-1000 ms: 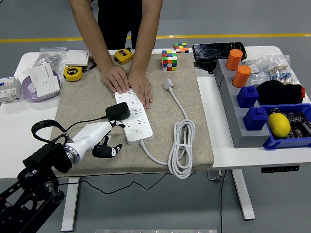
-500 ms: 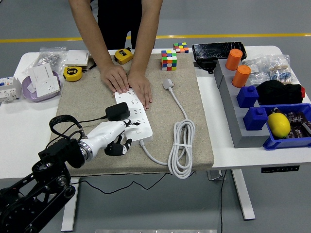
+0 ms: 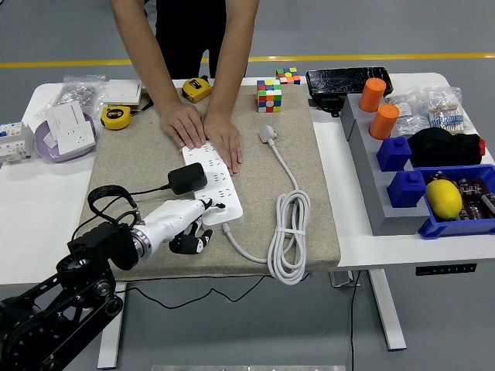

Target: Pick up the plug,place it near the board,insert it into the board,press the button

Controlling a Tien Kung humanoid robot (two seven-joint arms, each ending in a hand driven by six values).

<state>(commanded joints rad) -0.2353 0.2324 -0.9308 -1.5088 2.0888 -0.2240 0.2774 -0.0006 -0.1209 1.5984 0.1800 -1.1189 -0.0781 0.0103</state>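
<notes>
The plug [image 3: 187,177] is a black adapter block, and it looks already seated in the power strip [image 3: 213,185], about midway along the strip's left edge, with its thin black lead trailing off to the left. So my guess is we're on the last step, pressing the button.

The left hand [image 3: 179,220] sits at the strip's near end, just below and left of the plug. Its white fingers [image 3: 203,205] reach out over the strip's near corner, not clamped on anything, while the dark fingers underneath curl down toward the mat. I can't tell whether a fingertip is actually touching the strip.

To do this well, I'd lead with one extended finger and keep the rest tucked, so nothing knocks the plug. Push straight down, not sideways, since the strip is light and would slide.

A person's hands [image 3: 205,133] are pressed flat on the strip's far end, which should steady it. The strip's own white cable [image 3: 289,232] lies coiled to its right, well out of the way. The right arm isn't visible.
</notes>
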